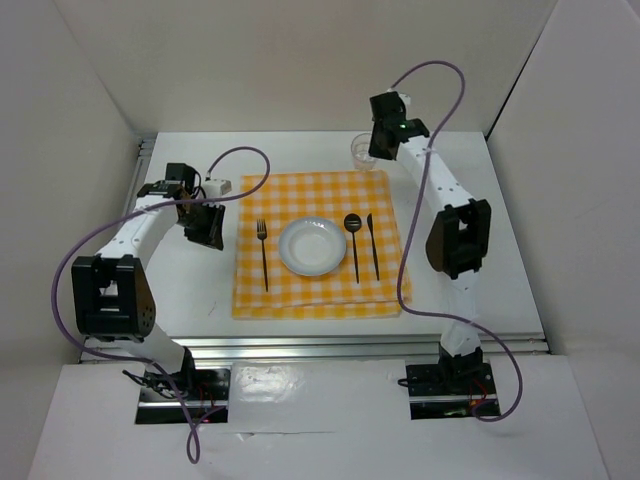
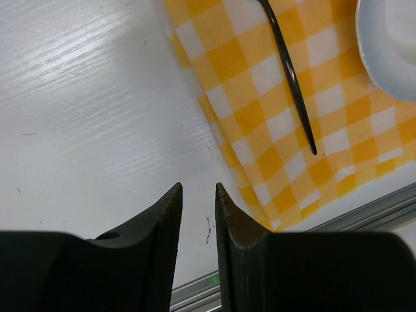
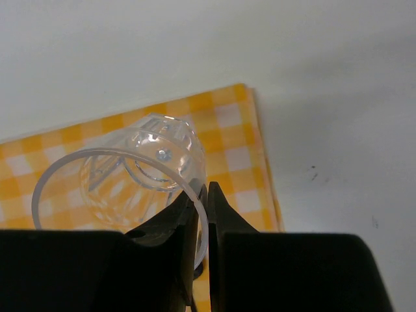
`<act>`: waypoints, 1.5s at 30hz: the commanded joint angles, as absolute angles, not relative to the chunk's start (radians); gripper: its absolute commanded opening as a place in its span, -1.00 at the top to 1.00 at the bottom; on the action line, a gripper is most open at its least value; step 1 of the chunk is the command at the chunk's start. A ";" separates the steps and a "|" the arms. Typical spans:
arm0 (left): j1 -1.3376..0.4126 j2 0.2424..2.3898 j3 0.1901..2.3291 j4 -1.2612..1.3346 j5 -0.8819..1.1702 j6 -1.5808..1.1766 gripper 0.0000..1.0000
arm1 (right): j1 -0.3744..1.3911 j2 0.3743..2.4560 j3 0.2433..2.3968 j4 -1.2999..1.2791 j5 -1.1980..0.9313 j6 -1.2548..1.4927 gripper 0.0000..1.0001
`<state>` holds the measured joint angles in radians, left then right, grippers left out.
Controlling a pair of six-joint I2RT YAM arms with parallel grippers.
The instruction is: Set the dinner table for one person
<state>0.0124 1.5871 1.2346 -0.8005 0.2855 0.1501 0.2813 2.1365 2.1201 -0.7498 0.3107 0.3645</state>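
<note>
The white bench (image 1: 190, 290) spans the enclosure floor, with rails along its 6 and 9 o'clock edges and bare margins around the checked cloth (image 1: 300, 295). The right end effector (image 3: 203, 192) is clamped on the rim of the clear glass (image 3: 162, 156) at the cloth's 1 o'clock corner; from above the arm partly hides it. The left end effector (image 2: 198, 195) hovers with its fingers slightly apart over bare bench at 9 o'clock.

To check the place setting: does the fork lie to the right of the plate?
No, the fork lies left of the plate, on the checked cloth.
</note>
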 commanded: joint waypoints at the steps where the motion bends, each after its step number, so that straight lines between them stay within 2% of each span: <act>1: 0.014 1.606 1.272 -0.808 0.295 0.140 0.33 | 0.279 2.284 2.221 -0.877 0.333 0.350 1.00; 11: 0.014 1.586 1.229 -0.779 0.284 0.149 0.33 | 0.310 2.351 2.164 -0.834 0.233 0.370 0.98; 14: 0.014 1.577 1.229 -0.779 0.293 0.149 0.33 | 0.310 2.352 2.187 -0.857 0.224 0.380 0.60; 15: 0.014 1.577 1.229 -0.779 0.293 0.149 0.33 | 0.310 2.352 2.203 -0.870 0.224 0.380 0.14; 16: 0.014 1.577 1.229 -0.788 0.293 0.149 0.33 | 0.310 2.332 2.203 -0.870 0.224 0.380 -0.06; 19: 0.014 1.565 1.229 -0.788 0.304 0.149 0.33 | 0.310 2.258 2.212 -0.830 0.259 0.380 -0.41; 25: 0.043 1.506 1.218 -0.788 0.304 0.167 0.33 | 0.267 2.123 2.231 -0.844 0.293 0.380 -0.57; 28: 0.061 1.453 1.187 -0.787 0.304 0.210 0.33 | 0.255 1.949 2.056 -0.854 0.246 0.380 -0.67; 29: 0.061 1.441 1.174 -0.787 0.293 0.210 0.33 | 0.232 1.834 1.986 -0.854 0.189 0.390 -0.75; 33: 0.089 1.405 1.135 -0.845 0.097 0.245 0.33 | 0.140 1.544 1.525 -0.854 0.086 0.466 -0.89; 34: 0.098 1.394 1.126 -0.863 0.047 0.245 0.33 | 0.115 1.487 1.464 -0.854 0.075 0.483 -1.00; 36: 0.156 1.394 1.126 -0.923 -0.062 0.245 0.33 | 0.046 1.337 1.348 -0.864 0.103 0.515 -1.00; 39: 0.261 1.306 1.085 -0.945 -0.112 0.255 0.33 | 0.000 1.193 1.302 -0.920 0.127 0.586 -1.00; 41: 0.297 1.232 1.065 -0.956 -0.126 0.293 0.33 | 0.000 1.151 1.292 -0.946 0.056 0.540 -1.00; 44: 0.307 1.091 1.065 -0.965 -0.181 0.345 0.14 | 0.000 1.094 1.279 -1.018 -0.057 0.540 -1.00; 45: 0.316 1.034 1.065 -0.965 -0.181 0.356 -0.02 | 0.000 1.080 1.264 -1.040 -0.067 0.540 -1.00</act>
<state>0.3119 1.1496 1.0527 -0.9371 -0.1223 0.2874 -0.0063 1.1278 1.2903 -0.9592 0.0288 0.5343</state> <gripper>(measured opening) 0.487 0.999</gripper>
